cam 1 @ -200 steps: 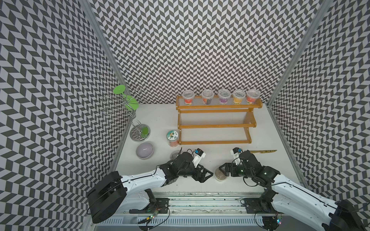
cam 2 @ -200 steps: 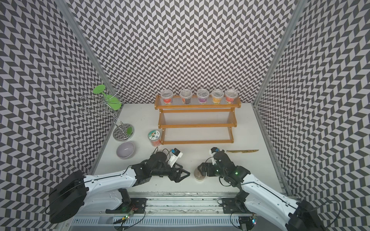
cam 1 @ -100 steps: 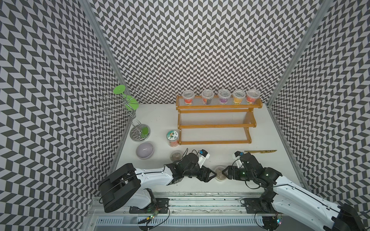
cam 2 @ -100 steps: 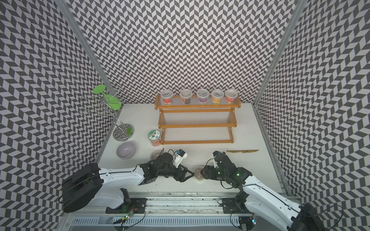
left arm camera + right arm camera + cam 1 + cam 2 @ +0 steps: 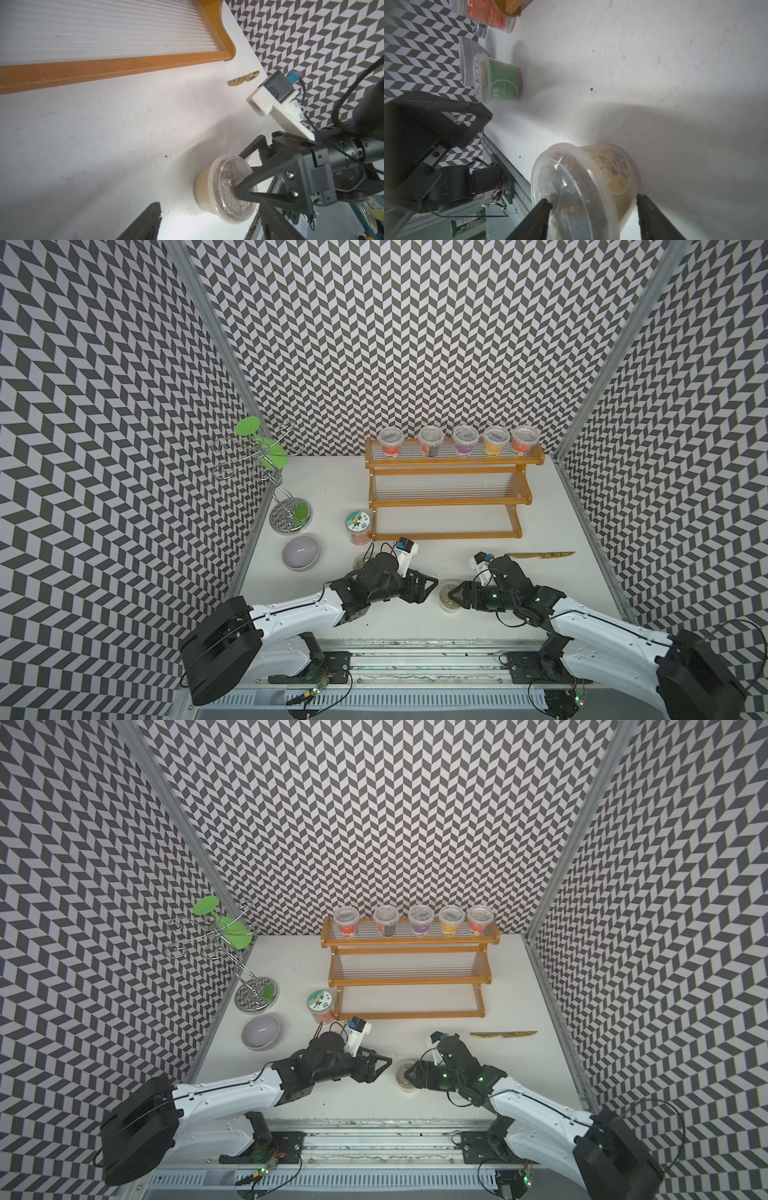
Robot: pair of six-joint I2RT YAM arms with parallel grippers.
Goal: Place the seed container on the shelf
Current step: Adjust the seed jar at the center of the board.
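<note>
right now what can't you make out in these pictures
- right gripper: right wrist view's edge cuts its fingers; grip on seed container unclear
- green-label cup: top view, mostly behind left arm
- shelf jars: top views, contents too small

Shelf (image 5: 449, 502) middle and lower tiers stand free; five jars (image 5: 464, 440) fill top tier. Bare table (image 5: 449, 562) runs from seed container (image 5: 447, 597), bottom centre, up to shelf front; printed-lid jar (image 5: 358, 524) crowds shelf's lower-left corner.

A robotics lab test cell: black-and-white chevron panels (image 5: 415, 344) are enclosing a scuffed white tabletop (image 5: 332, 489) on three sides, while a left arm (image 5: 299, 612) and right arm (image 5: 602, 626) are sitting mounted on an aluminium rail (image 5: 415, 655).
</note>
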